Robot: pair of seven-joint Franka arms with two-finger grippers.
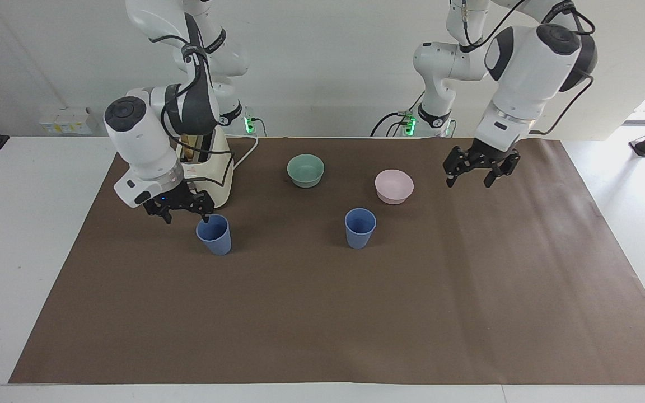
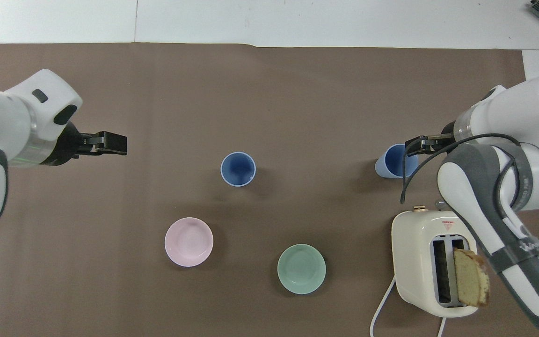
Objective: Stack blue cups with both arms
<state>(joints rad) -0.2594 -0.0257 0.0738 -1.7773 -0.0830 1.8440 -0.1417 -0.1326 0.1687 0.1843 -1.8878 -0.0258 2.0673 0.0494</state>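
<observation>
The right gripper (image 1: 179, 209) is coming down above the cup (image 1: 214, 234) in front of the toaster (image 1: 206, 168), fingers apart, both still clear of it. The other cup (image 1: 360, 227) stands upright mid-mat, near the pink bowl (image 1: 394, 186). The left gripper (image 1: 481, 168), also spread, is moving away through the air, well apart from it. To grip cleanly, the right should straddle the wall squarely and close gently so the light cup neither tips nor skids.

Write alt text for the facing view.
The right gripper, open, comes down towards one blue cup in front of the toaster. The second blue cup stands free mid-mat, while the left gripper moves away open over bare mat.
</observation>
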